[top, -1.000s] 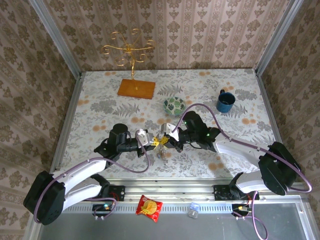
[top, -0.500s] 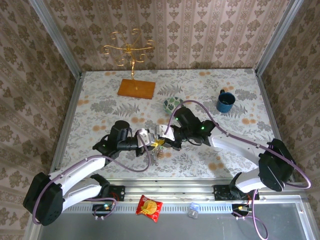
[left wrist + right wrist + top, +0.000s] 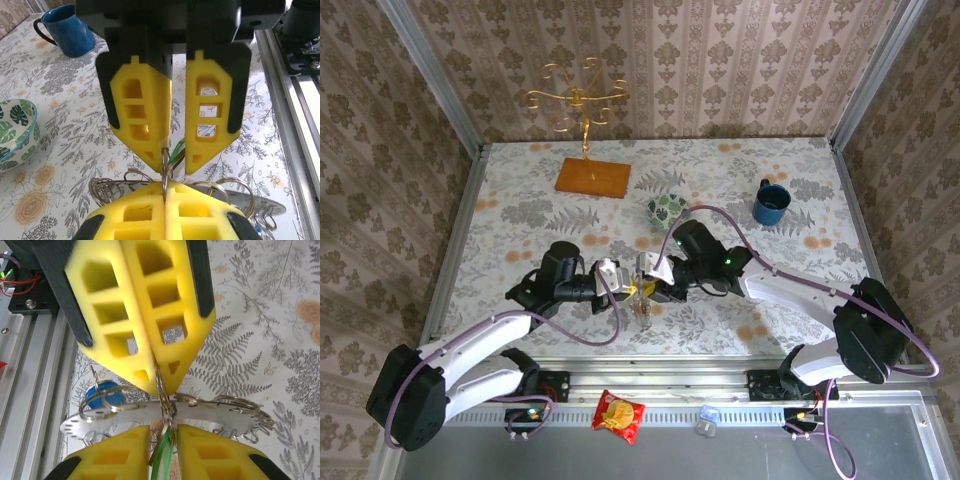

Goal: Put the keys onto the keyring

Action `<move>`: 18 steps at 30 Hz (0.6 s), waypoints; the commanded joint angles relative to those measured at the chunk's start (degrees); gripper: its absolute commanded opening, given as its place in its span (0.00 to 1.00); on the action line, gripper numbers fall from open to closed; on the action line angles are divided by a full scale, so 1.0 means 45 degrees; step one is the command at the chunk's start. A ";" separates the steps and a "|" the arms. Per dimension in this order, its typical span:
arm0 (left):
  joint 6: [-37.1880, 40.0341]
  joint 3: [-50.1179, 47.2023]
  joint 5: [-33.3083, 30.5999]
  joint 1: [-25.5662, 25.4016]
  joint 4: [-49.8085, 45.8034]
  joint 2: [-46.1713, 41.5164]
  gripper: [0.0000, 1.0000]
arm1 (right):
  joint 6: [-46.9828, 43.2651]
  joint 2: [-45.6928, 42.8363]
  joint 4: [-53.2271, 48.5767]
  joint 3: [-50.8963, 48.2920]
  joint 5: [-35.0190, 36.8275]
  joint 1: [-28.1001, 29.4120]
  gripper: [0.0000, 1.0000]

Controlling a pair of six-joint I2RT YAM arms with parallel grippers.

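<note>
Over the near middle of the table my two grippers meet tip to tip. The left gripper (image 3: 633, 288) (image 3: 165, 187) is shut on a thin metal keyring (image 3: 164, 167) (image 3: 162, 390) that stands edge-on between its yellow pads. The right gripper (image 3: 655, 290) (image 3: 164, 432) is part open around the green key (image 3: 163, 460) (image 3: 176, 150), whose end touches the keyring. A flat silver bar (image 3: 205, 412) with several wire rings hangs below. The blue key (image 3: 102, 396) dangles from one of those rings, at the bar's end.
A green-patterned bowl (image 3: 668, 211) (image 3: 15, 130) sits just behind the grippers and a blue mug (image 3: 770, 203) (image 3: 67, 35) at the back right. A gold stand on a wooden base (image 3: 593, 177) is at the back left. A snack packet (image 3: 618, 415) lies on the front rail.
The right gripper has opened a little around the green key. The left arm has shifted only slightly.
</note>
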 commanded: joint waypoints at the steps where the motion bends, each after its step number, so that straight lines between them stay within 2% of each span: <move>1: -0.0126 -0.0161 0.0353 -0.0043 0.0584 -0.0270 0.00 | 0.0481 -0.0579 0.0690 -0.0288 -0.0236 -0.0009 0.20; 11: -0.0015 -0.0230 0.0318 -0.0043 0.0565 -0.0267 0.00 | 0.0569 -0.1011 0.0637 -0.0451 -0.0232 -0.0081 0.19; 18: -0.0040 -0.0299 0.0459 -0.0043 0.0802 -0.0334 0.00 | 0.0558 -0.0542 0.0634 -0.0392 -0.0259 -0.0110 0.04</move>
